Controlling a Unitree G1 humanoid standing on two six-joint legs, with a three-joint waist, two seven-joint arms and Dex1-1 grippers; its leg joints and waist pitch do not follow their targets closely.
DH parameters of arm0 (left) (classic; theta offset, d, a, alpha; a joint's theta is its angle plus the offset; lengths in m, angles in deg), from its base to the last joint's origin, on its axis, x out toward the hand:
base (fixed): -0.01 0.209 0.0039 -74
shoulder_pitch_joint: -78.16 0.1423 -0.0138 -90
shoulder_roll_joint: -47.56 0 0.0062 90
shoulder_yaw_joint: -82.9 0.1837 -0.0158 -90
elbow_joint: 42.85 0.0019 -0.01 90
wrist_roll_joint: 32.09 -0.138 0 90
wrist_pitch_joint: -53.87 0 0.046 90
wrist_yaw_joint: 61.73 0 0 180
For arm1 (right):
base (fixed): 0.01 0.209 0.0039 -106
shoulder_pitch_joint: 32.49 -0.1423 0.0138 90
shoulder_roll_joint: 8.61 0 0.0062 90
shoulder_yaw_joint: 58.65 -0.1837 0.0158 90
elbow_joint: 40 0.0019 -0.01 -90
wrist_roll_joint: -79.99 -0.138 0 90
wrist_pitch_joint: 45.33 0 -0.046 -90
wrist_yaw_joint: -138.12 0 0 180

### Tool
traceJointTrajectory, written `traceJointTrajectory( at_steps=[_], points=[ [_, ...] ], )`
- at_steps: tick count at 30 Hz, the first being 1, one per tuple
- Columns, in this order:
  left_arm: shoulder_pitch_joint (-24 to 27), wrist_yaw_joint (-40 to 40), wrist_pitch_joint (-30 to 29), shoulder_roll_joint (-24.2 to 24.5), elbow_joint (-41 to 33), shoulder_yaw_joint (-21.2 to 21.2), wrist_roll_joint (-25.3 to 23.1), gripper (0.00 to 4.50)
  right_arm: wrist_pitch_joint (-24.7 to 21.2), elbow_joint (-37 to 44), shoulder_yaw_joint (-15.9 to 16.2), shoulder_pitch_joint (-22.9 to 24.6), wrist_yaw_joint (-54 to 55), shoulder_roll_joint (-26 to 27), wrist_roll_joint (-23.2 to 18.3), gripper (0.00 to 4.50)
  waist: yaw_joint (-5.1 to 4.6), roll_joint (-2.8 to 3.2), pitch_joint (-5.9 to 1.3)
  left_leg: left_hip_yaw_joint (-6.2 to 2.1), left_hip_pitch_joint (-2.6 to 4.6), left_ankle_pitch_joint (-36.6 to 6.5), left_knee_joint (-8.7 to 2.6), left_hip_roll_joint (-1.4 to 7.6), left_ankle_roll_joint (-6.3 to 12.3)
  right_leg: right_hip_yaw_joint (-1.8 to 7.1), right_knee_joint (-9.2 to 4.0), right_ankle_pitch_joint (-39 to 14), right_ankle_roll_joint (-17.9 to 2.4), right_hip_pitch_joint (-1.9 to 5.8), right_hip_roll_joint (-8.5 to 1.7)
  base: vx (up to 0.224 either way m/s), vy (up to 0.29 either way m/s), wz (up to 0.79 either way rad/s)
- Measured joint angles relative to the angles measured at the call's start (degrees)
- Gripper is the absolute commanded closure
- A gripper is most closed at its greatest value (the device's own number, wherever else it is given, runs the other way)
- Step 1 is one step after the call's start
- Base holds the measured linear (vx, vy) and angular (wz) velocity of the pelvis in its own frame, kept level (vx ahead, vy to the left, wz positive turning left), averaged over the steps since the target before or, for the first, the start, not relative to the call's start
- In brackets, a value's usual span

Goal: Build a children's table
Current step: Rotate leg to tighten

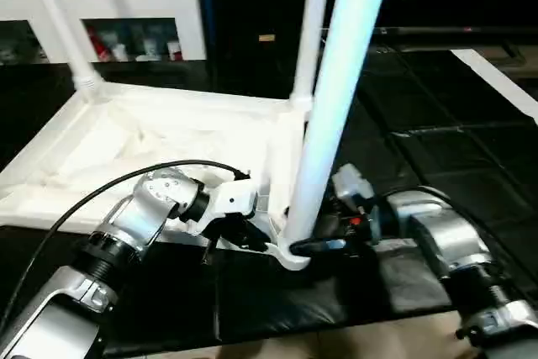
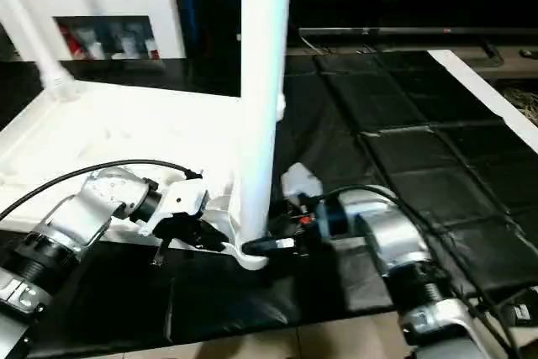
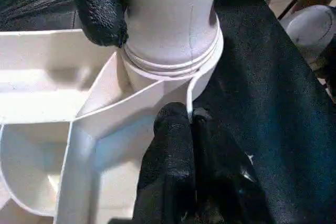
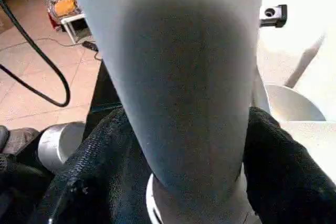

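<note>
I have the large white plastic table top (image 1: 126, 153) lying ribbed side up on the black mat covering the work table, so its round corner sockets face upward. At its near corner socket (image 3: 173, 69), my right gripper (image 2: 277, 244) is grasping the long white tapered tubular leg (image 1: 332, 98) low down, keeping it upright. My left gripper (image 3: 191, 124) pinches the rim beside that socket, I judge to steady the top.

The near leg (image 1: 336, 98) and both pincers crowd the corner socket (image 3: 173, 72); black mat (image 2: 420, 166) rightward lies open.
</note>
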Motion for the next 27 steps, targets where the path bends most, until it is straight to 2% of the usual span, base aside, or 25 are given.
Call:
traceJointTrajectory(
  at_steps=[2, 3, 9, 16, 21, 25, 27],
  points=[
    [-0.07, 0.28, 0.11, -0.03, 0.17, 0.01, 0.06, 4.5, -0.48, -0.25, 0.0, -0.17, -0.04, -0.05, -0.04, 1.79, -0.03, 0.0, 0.0, 0.01, -0.01, 0.0, -0.01, -0.02, 0.0, 0.07, 0.01, 0.0, 0.01, -0.01, 0.01, 0.0, 0.0, 0.0],
    [-0.13, 0.34, 0.25, -0.05, 0.33, 0.02, 0.06, 4.5, -0.64, -0.43, 0.06, -0.36, -0.18, -0.05, -0.05, 2.05, -0.03, 0.0, 0.0, 0.01, 0.0, 0.0, -0.02, -0.02, 0.0, 0.07, 0.02, -0.01, 0.01, -0.01, 0.02, 0.0, 0.0, 0.0],
    [-1.01, 0.43, 0.9, -0.42, 1.73, 0.11, 0.09, 4.5, -0.91, -1.69, 0.78, -1.85, -0.78, -0.43, 0.16, 2.34, 0.14, -0.05, -0.03, 0.03, 0.0, 0.01, 0.0, -0.03, 0.01, 0.24, 0.05, -0.01, 0.02, 0.02, 0.05, 0.0, 0.0, 0.0],
    [-1.2, -0.27, -1.03, -1.66, 2.98, -0.55, 0.23, 4.5, -1.3, -1.79, 0.49, -1.75, -0.65, -0.36, 0.23, 2.38, 0.3, -0.2, -0.16, 0.22, 0.0, 0.25, 0.01, -0.04, 0.01, 0.66, 0.3, -0.29, 0.5, 0.03, 0.06, 0.0, 0.0, 0.0],
    [-1.61, -3.9, -5.33, -3.07, 4.17, -1.93, 0.2, 4.5, -3.19, -1.02, -1.85, -0.31, 5.72, 1.35, 0.41, 2.38, 0.23, -0.16, -0.19, 0.26, 0.05, 0.54, -0.03, -0.02, -0.31, 0.78, 0.5, -0.32, 0.54, 0.08, 0.06, 0.0, 0.0, 0.0],
    [-3.04, -11.58, -10.17, -5.26, 6.65, -4.84, -1.19, 4.5, -4.55, -1.65, -5.98, 0.07, 19.61, 6.67, 1.81, 2.43, -1.28, -0.15, -0.2, 0.24, 0.07, 0.81, 0.0, -0.06, -0.45, 0.7, 0.38, -0.31, 0.57, 0.09, 0.08, 0.0, 0.0, 0.0],
    [-3.55, -16.75, -13.56, -7.53, 7.58, -6.41, -1.55, 4.5, -4.74, -2.31, -7.89, -0.23, 28.13, 9.68, 3.25, 2.43, -2.5, -0.09, -0.24, 0.17, 0.02, 0.81, 0.06, -0.07, -0.44, 0.36, -0.17, -0.3, 0.59, 0.22, 0.09, 0.0, 0.0, 0.0]
  ],
)
